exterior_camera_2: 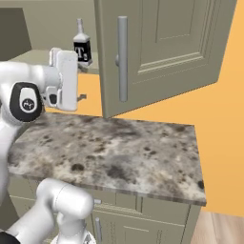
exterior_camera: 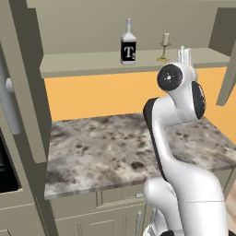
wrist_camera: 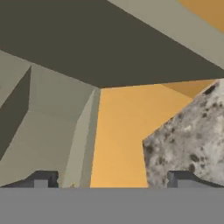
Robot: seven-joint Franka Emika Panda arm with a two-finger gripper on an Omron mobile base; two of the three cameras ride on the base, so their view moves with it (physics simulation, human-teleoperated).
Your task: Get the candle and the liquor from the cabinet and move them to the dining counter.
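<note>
Short cream pillar candle on small brass candlestick [exterior_camera: 164, 46]: standing upright on the open grey-beige wall cabinet's [exterior_camera: 110, 62] shelf, near its front edge, well apart from the mottled marble surface [exterior_camera: 115, 147] below.
Clear glass liquor bottle with black label and white "T" [exterior_camera: 128, 44]: standing upright on the same shelf, to the candle's left in the left base view, long axis vertical.
End effector [exterior_camera: 185, 55]: hanging at shelf height, just beside the candle on its right in the left base view, nearer the candle than the bottle; fingers [wrist_camera: 183, 178] standing wide apart in the hand view, gripping nothing.
Direction for the coming reach: judging the candle to be lying leftward and slightly inward of the tips; turning toward it likely needed.
Hidden or unclear: candle being hidden in the right base view, most likely behind the panelled cabinet door with grey bar handle [exterior_camera_2: 157, 47]; bottle slightly overlapped there by the white hand at its lower left edge; exact gap between tips and candlestick being hard to judge.
</note>
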